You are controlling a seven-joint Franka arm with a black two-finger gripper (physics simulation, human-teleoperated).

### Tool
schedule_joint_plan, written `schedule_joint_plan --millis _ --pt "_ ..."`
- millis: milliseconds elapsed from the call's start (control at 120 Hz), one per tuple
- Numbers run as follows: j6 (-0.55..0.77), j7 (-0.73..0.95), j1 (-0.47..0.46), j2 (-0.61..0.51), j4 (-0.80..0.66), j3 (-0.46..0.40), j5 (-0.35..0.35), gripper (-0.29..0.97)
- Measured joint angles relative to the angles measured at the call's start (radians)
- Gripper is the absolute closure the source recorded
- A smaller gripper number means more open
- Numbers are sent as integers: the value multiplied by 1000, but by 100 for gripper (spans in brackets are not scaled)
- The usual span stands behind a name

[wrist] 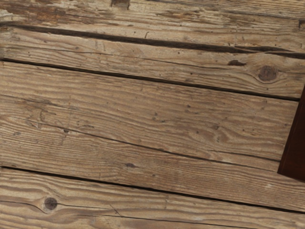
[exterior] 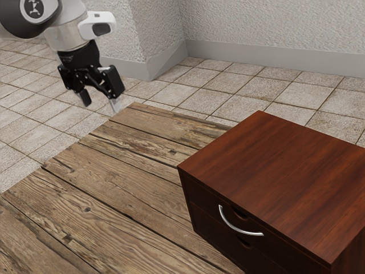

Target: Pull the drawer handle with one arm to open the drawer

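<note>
A dark red wooden cabinet (exterior: 285, 171) stands on the plank table at the exterior view's lower right. Its front holds a drawer with a curved silver handle (exterior: 236, 226), and the drawer front sits flush with the cabinet. My black gripper (exterior: 100, 101) hangs high at the exterior view's upper left, far from the cabinet, open with nothing between its fingers. In the wrist view a dark red sliver of the cabinet (wrist: 295, 145) shows beyond bare planks.
The weathered wooden tabletop (exterior: 114, 182) spreads between the gripper and the cabinet. Beyond its far edge lies a tiled floor (exterior: 245, 85) with a rough white wall and a pillar (exterior: 151, 34) behind.
</note>
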Motion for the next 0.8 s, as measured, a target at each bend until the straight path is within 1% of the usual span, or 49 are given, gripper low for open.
schedule_joint_plan --millis 175,308,383,467,600,708,800 --pt "13 4 39 -2 7 -1 0 2" --pt "-25 5 52 -18 175 -6 0 2" --pt "-41 3 64 -20 203 -22 -4 2" --pt "-52 -24 60 -19 209 -35 -24 2" --pt "-63 -129 39 -16 207 -52 -43 2" --pt "-68 -276 39 -12 204 -95 -48 2" --pt "-70 -409 18 -11 204 -114 -51 2"
